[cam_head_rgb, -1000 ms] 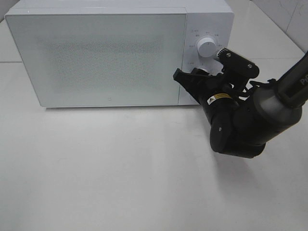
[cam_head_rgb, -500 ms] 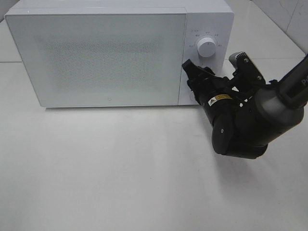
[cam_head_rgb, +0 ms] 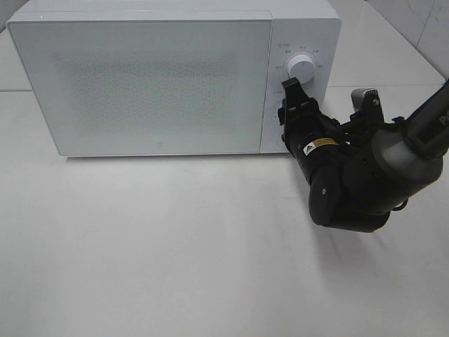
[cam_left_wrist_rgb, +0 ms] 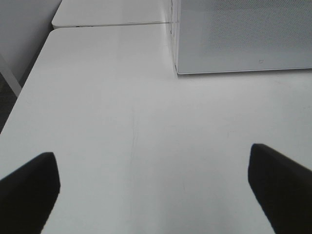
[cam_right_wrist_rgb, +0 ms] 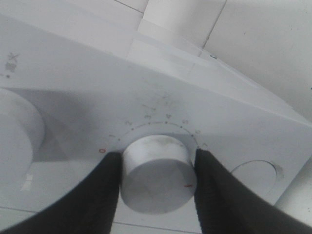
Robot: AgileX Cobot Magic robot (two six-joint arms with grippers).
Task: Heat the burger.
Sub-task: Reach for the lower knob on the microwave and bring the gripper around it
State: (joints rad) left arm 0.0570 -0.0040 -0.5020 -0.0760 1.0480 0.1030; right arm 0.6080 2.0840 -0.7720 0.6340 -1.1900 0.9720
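The burger is out of view. The white microwave (cam_head_rgb: 154, 84) stands at the back of the table with its door shut. My right gripper (cam_right_wrist_rgb: 158, 156) is shut on the microwave's lower knob (cam_right_wrist_rgb: 156, 183), one dark finger (cam_right_wrist_rgb: 105, 190) pressed against each side of it. In the high view the right arm (cam_head_rgb: 351, 175) covers that knob. The red mark on the knob's face sits near the right-hand finger. My left gripper (cam_left_wrist_rgb: 153, 183) hangs open over bare table, nothing between its fingers, and does not show in the high view.
The upper knob (cam_head_rgb: 300, 68) sits above the gripped one and shows in the wrist view as well (cam_right_wrist_rgb: 17, 131). White table (cam_head_rgb: 175, 246) spreads in front of the microwave. In the left wrist view the microwave's corner (cam_left_wrist_rgb: 243, 34) lies ahead, on the near side of the table's seam.
The right gripper has rolled clockwise on the lower knob: its left finger swung from beside the door edge up towards the upper knob. The left gripper stayed still.
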